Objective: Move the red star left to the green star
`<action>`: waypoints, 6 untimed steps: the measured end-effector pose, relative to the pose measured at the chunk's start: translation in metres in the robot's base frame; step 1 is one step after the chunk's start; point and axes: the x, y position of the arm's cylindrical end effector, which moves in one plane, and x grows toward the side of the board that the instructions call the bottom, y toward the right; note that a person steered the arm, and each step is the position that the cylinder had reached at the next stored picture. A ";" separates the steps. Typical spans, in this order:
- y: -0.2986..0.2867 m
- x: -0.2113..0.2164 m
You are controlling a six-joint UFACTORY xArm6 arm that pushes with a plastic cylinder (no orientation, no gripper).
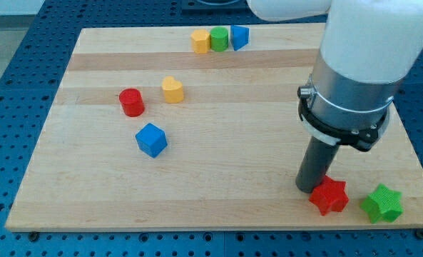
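Observation:
The red star [329,196] lies near the view's bottom right of the wooden board [225,135]. The green star [382,204] lies just to its right, with a small gap between them. My tip [309,188] stands on the board at the red star's left side, touching or almost touching it. The white arm body above hides part of the board at the view's upper right.
A red cylinder [132,103], a yellow heart [172,90] and a blue cube [151,139] lie at the view's left. A yellow block [200,41], a green cylinder [219,38] and a blue block [239,37] line the top edge.

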 end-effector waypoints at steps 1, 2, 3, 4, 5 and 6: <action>0.000 0.001; 0.000 0.012; 0.000 0.012; 0.000 0.007; -0.019 -0.001; -0.045 -0.001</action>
